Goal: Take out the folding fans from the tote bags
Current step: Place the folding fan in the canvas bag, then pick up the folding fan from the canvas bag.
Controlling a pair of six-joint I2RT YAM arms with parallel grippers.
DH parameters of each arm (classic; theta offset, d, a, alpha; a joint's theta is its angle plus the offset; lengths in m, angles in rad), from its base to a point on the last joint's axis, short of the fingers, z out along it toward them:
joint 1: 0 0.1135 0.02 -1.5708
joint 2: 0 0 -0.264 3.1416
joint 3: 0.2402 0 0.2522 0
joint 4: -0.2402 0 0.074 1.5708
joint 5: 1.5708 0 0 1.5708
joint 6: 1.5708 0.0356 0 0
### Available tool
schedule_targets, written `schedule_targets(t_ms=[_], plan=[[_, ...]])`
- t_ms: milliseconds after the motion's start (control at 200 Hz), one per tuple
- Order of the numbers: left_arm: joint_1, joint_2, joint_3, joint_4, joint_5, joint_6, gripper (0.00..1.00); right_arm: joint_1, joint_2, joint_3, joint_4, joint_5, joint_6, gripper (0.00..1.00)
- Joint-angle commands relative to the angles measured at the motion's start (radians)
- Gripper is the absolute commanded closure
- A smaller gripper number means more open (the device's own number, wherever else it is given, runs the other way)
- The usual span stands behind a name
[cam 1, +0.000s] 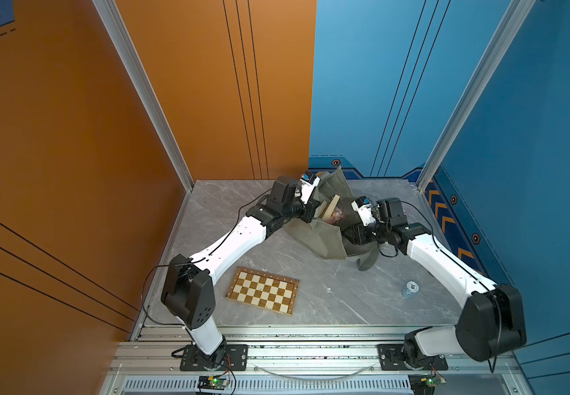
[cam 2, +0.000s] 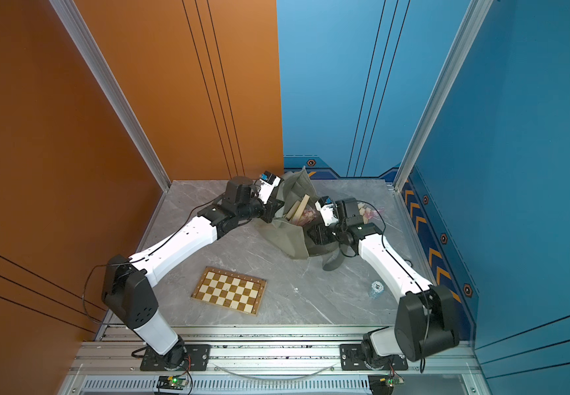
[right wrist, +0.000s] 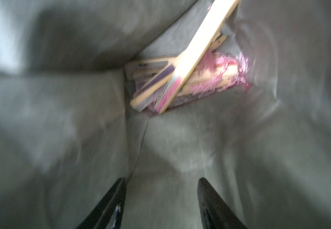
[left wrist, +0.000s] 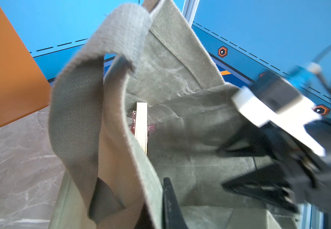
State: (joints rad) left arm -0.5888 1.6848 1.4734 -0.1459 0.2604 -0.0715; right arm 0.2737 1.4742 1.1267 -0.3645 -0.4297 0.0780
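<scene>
Fans (right wrist: 180, 79) lie in a loose, crossed heap deep inside the olive tote (cam 1: 324, 236); pale bamboo guards sit over purple and pink leaves, with pink tassels tangled among them; one fan leans up against the cloth wall, and in both top views a few rib ends poke out of the bag's mouth. They look light and stiff along their length; the smooth guards could slip, the thin leaves could crease, and the tassels could snag on neighbours. The safest hold is probably across the two outer guards near the middle of the leaning fan, never by a tassel or a leaf edge.

The tote is soft and slumps; it stands toward the back of the bench (cam 1: 345, 301), between the two arms. The left tool (left wrist: 165, 190) is pressed together on the tote's rim and appears to hold the mouth up and open; a strap (left wrist: 77, 119) loops loosely beside it. The right tool (right wrist: 161, 184) is inside the mouth with its fingers spread and nothing between them, short of the heap. A chessboard (cam 1: 263, 290) lies well apart, nearer the front.
</scene>
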Motion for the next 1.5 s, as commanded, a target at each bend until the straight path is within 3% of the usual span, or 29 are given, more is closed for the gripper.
schedule_targets(t_ms=[0, 175, 410, 636, 826, 906, 1051, 1277, 1387, 1492], plan=[[-0.009, -0.035, 0.0, 0.04, -0.01, 0.027, 1.0, 0.005, 0.126, 0.125, 0.13, 0.029, 0.139, 0.38], [-0.023, -0.028, 0.019, 0.012, -0.012, 0.04, 1.0, -0.002, 0.323, 0.312, 0.11, 0.093, 0.264, 0.35], [-0.037, -0.035, 0.019, 0.005, -0.049, 0.039, 1.0, -0.024, 0.43, 0.431, -0.031, 0.187, 0.375, 0.32], [-0.058, -0.03, 0.021, -0.031, -0.074, 0.062, 1.0, -0.046, 0.49, 0.472, -0.191, 0.182, 0.504, 0.3], [-0.084, -0.006, 0.018, -0.075, -0.118, 0.071, 1.0, -0.035, 0.54, 0.444, -0.18, 0.138, 0.564, 0.29], [-0.084, 0.002, -0.025, -0.052, -0.127, 0.026, 1.0, -0.03, 0.558, 0.443, -0.162, 0.134, 0.57, 0.28], [-0.087, -0.031, -0.177, 0.164, -0.111, -0.093, 1.0, -0.022, 0.584, 0.439, -0.168, 0.113, 0.568, 0.28], [-0.083, -0.162, -0.465, 0.514, -0.211, -0.32, 1.0, -0.032, 0.541, 0.27, -0.078, 0.089, 0.571, 0.29], [-0.07, -0.224, -0.568, 0.562, -0.225, -0.404, 1.0, -0.07, 0.525, 0.213, 0.016, 0.052, 0.616, 0.29], [-0.061, -0.285, -0.616, 0.524, -0.238, -0.401, 1.0, -0.101, 0.511, 0.145, 0.171, -0.026, 0.662, 0.3]])
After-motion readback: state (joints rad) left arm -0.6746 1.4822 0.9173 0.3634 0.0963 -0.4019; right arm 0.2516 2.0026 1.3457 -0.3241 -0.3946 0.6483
